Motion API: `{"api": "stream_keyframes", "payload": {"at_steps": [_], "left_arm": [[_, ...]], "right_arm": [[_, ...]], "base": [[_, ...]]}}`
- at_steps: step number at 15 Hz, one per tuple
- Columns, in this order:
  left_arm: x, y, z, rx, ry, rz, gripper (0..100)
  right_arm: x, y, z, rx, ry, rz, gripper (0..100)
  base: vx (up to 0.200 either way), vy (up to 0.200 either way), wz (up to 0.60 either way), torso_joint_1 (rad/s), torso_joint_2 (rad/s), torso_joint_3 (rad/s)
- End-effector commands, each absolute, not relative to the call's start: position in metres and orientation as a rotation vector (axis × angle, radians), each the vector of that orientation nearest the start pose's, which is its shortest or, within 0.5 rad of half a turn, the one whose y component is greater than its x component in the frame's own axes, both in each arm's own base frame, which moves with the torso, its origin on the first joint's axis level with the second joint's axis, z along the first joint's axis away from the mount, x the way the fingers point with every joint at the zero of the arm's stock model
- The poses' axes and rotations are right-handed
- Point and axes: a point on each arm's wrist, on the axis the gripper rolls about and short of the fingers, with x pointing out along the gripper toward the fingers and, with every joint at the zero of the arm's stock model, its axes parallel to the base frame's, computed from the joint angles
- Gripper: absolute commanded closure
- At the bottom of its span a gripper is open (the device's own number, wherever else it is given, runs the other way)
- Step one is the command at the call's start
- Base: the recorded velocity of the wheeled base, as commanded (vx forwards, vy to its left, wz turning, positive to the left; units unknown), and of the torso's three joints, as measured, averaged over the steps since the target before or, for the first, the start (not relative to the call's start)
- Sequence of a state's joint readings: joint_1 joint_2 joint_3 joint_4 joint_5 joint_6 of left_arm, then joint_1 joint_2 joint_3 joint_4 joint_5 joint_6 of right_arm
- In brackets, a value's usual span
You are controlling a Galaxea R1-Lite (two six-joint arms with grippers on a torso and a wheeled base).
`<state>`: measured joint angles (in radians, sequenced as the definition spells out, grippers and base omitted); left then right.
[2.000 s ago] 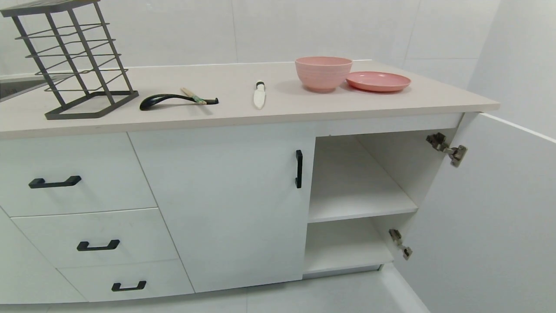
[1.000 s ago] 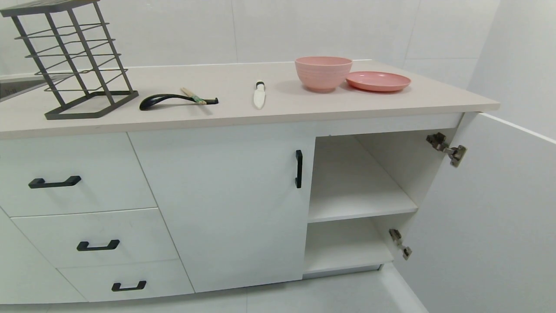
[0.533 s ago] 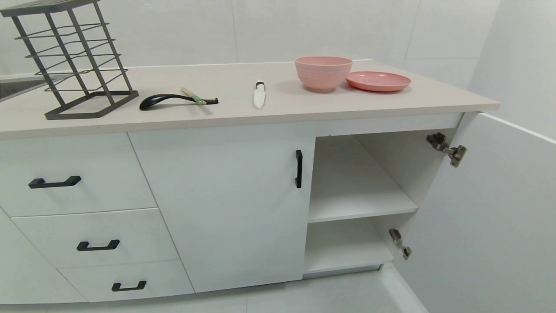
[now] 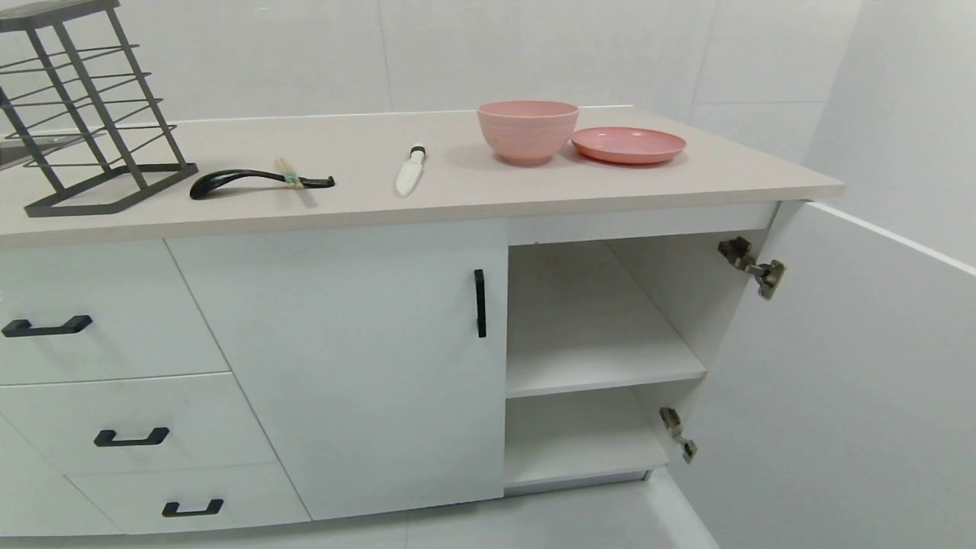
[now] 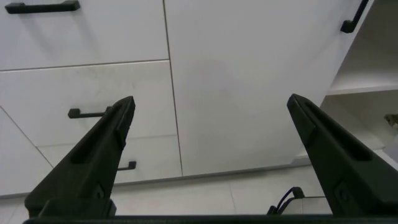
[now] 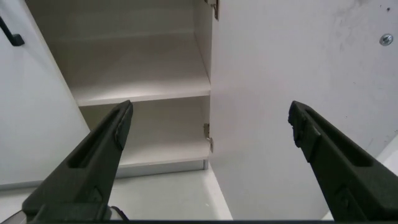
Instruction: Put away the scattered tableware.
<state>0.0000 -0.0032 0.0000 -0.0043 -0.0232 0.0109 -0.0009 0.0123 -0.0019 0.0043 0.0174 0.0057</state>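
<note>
On the beige countertop point(image 4: 473, 191) stand a pink bowl point(image 4: 527, 130) and, just right of it, a pink plate point(image 4: 628, 144). Left of them lie a white knife with a black cap point(image 4: 410, 171), a black ladle point(image 4: 252, 180) and chopsticks point(image 4: 290, 174) crossing its handle. My left gripper point(image 5: 208, 109) hangs open, low in front of the drawers point(image 5: 87, 93) and the shut cabinet door. My right gripper point(image 6: 208, 112) is open too, facing the open cabinet's shelves point(image 6: 140, 87). Nothing is held between the fingers of either.
A dark wire rack point(image 4: 84, 114) stands at the counter's left end. The right cabinet door point(image 4: 846, 381) is swung wide open, showing two bare shelves point(image 4: 595, 358). Three drawers with black handles point(image 4: 46, 326) sit at the left. White floor lies below.
The head view has shifted, so everything sits further left in the picture than before. The tableware has not moved on the counter.
</note>
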Motion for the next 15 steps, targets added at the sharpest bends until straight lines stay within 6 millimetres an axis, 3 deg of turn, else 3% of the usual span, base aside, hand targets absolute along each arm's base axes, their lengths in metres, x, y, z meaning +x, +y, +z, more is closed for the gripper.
{"api": "stream_keyframes", "payload": {"at_steps": [1,7,11,15], "left_arm": [[-0.0228,-0.0005,0.076,0.011,-0.005,-0.023,0],[-0.0228,-0.0006,0.076,0.009,-0.005,-0.025,0],[-0.0228,-0.0005,0.076,0.006,-0.005,-0.023,0],[-0.0228,-0.0005,0.076,0.003,-0.005,-0.021,0]], "right_arm": [[-0.0219,0.0004,0.0762,0.006,0.017,0.017,0],[-0.0218,0.0004,0.0758,0.006,0.018,0.017,0],[-0.0218,0.0004,0.0758,0.006,0.018,0.017,0],[-0.0218,0.0004,0.0758,0.006,0.018,0.017,0]], "base": [[0.0,0.0,0.0,0.0,0.0,0.0],[0.167,0.0,0.0,0.0,0.0,0.001],[0.0,0.0,0.0,0.0,0.0,0.0],[0.0,-0.15,0.0,-0.003,0.0,0.004]]}}
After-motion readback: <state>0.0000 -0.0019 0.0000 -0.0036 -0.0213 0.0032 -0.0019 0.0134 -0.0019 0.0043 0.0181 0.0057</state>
